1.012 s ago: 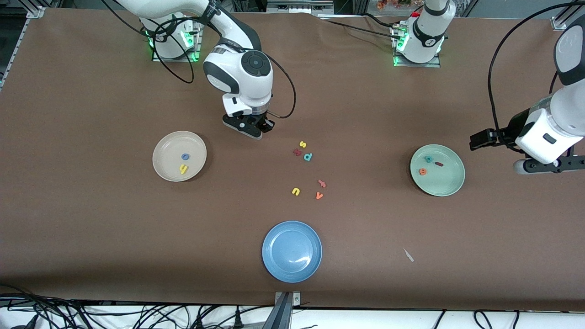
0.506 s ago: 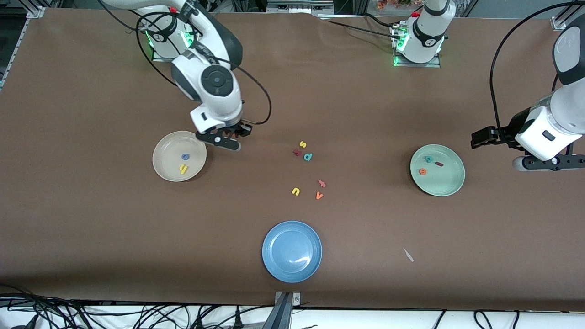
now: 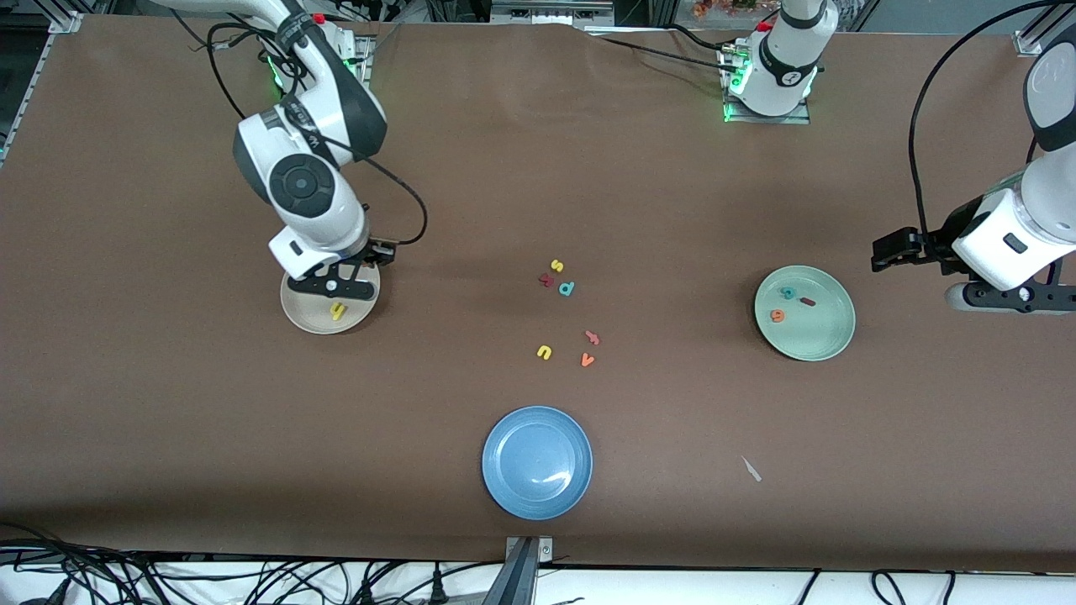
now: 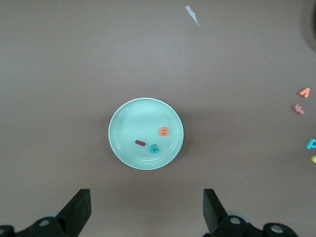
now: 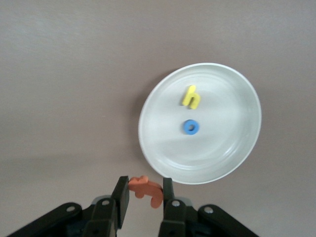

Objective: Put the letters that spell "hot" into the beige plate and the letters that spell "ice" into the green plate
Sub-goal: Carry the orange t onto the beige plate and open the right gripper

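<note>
Five of six foam letters are home: the dark red bar i (image 4: 140, 143), teal c (image 4: 154, 148) and round orange e (image 4: 164, 131) lie in the pale green plate (image 3: 828, 340), the yellow h (image 5: 191, 97) and blue ring o (image 5: 191, 127) in the cream-beige plate (image 5: 237, 158). Over that plate's rim, the right gripper (image 5: 143, 197) pinches the orange hooked t (image 5: 146, 188), likely the last drop. Beside the green plate, the left gripper (image 4: 145, 212) waits, jaws wide and empty.
</note>
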